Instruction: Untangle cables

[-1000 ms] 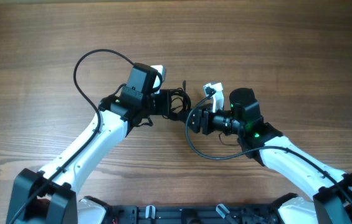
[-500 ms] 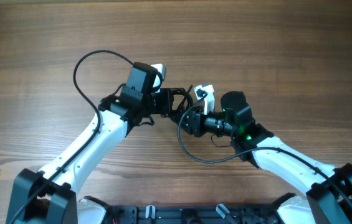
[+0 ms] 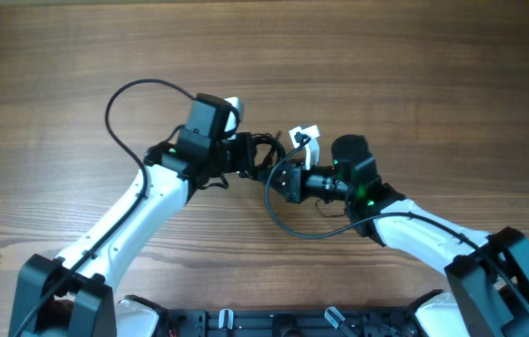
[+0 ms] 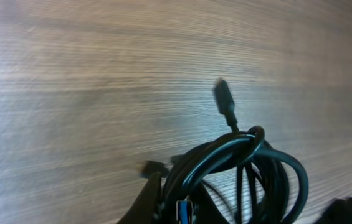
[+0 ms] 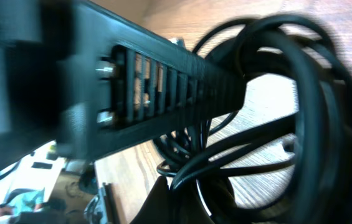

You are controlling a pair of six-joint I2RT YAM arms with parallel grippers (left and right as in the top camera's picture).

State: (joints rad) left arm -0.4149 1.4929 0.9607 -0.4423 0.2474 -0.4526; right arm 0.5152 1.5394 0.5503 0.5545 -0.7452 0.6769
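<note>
While the knotted bundle of thin black cables [image 3: 266, 153] hangs between the two tools over the middle of the wooden table [image 3: 414, 75], the left gripper [image 3: 247, 154] appears clamped on one side of it, jaws nearly together and coils bunched against them. One small plug end [image 4: 223, 99] juts free of the loops. The right gripper [image 3: 281, 178] sits at the opposite side, just beside or touching the coils; its wrist view is too close and blurred to show how wide the jaws stand or whether they hold a strand. Judged stage: early, seeking a second grip on the knot. The next move calls for taking a single outer loop or the free plug, then parting gently so the knot loosens rather than tightens.
</note>
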